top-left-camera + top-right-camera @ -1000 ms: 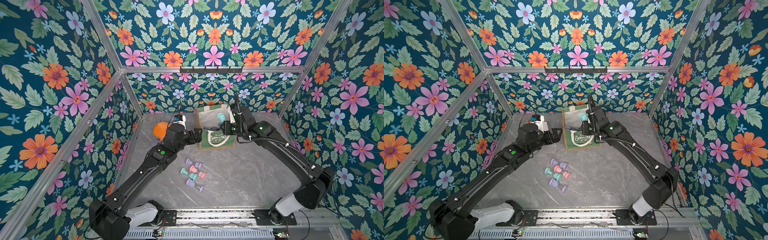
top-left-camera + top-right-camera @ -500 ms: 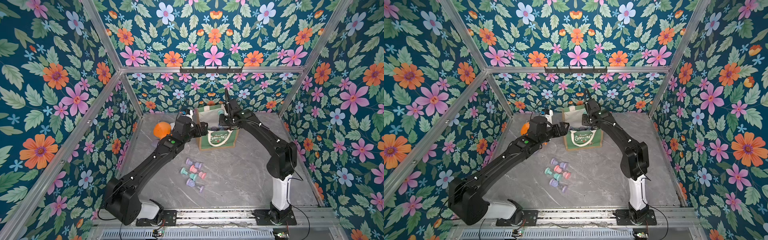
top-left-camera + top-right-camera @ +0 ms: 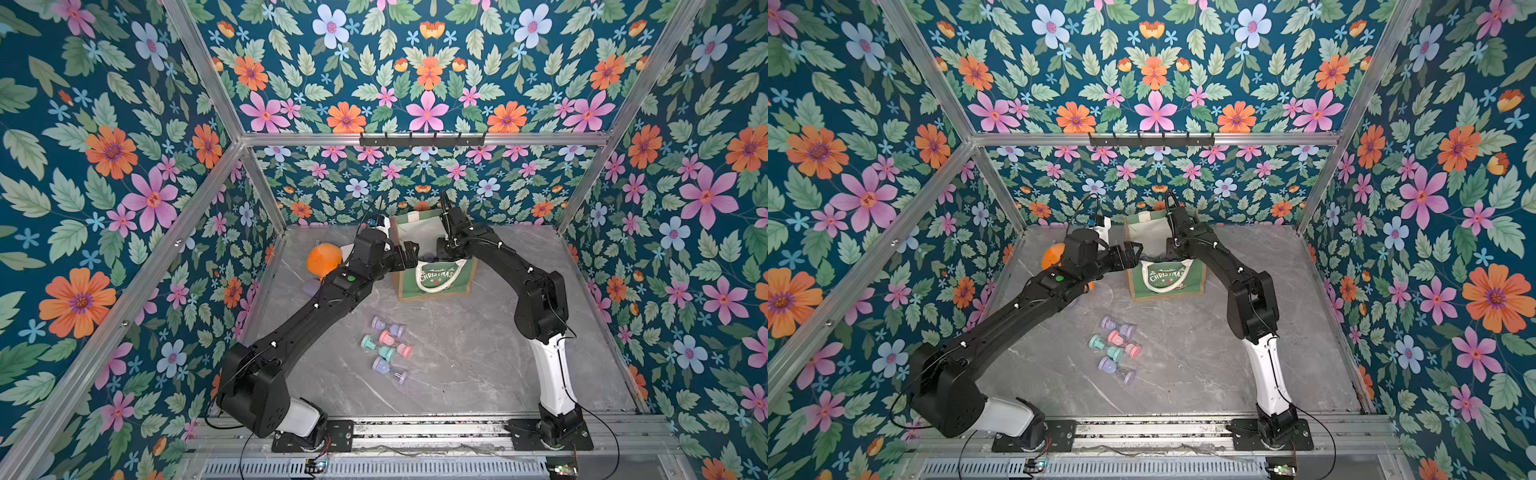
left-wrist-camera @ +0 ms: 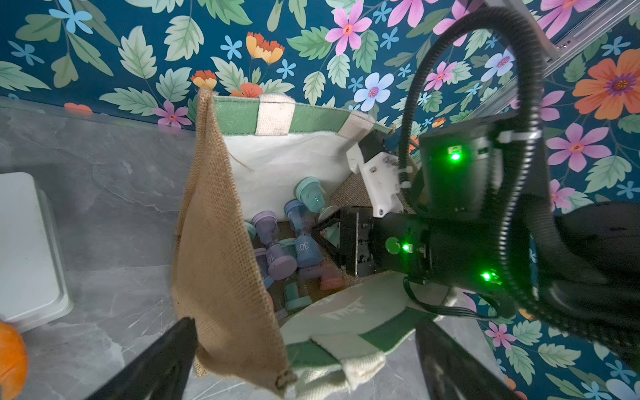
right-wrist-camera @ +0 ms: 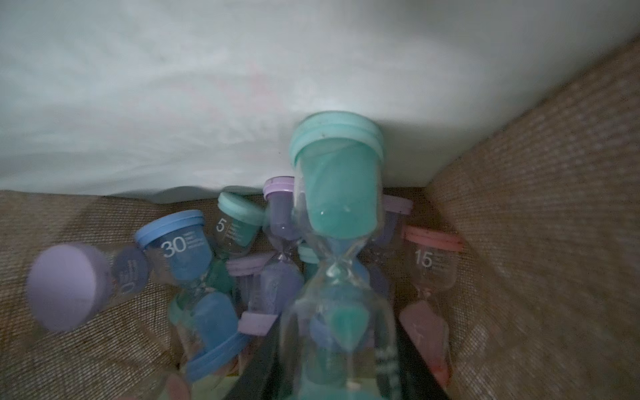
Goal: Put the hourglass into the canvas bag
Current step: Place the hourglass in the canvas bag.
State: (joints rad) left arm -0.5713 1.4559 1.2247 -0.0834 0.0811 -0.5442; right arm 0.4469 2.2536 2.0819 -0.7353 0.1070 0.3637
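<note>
The canvas bag (image 3: 436, 279) (image 3: 1168, 279) stands open at the back of the table, green front with white "CHRISTMAS" print, tan burlap side (image 4: 221, 242). My right gripper (image 5: 332, 374) reaches down inside it, shut on a teal hourglass (image 5: 337, 180) (image 4: 311, 194) held just above several other hourglasses (image 4: 277, 263) on the bag's floor. In both top views the bag's wall hides its fingertips. My left gripper (image 4: 304, 360) (image 3: 409, 255) is open at the bag's left front corner, the burlap side and a white rope handle (image 4: 360, 370) between its fingers.
Several loose hourglasses (image 3: 386, 349) (image 3: 1116, 347) lie on the grey table in front of the bag. An orange ball (image 3: 323, 258) and a white tray (image 4: 27, 249) sit left of the bag, by the left wall. A black hook rail (image 3: 422, 139) hangs on the back wall.
My right gripper has gone down into the bag with the teal hourglass, its elbow swung left and forward toward the bag. My left gripper has shifted right to the bag's corner.
</note>
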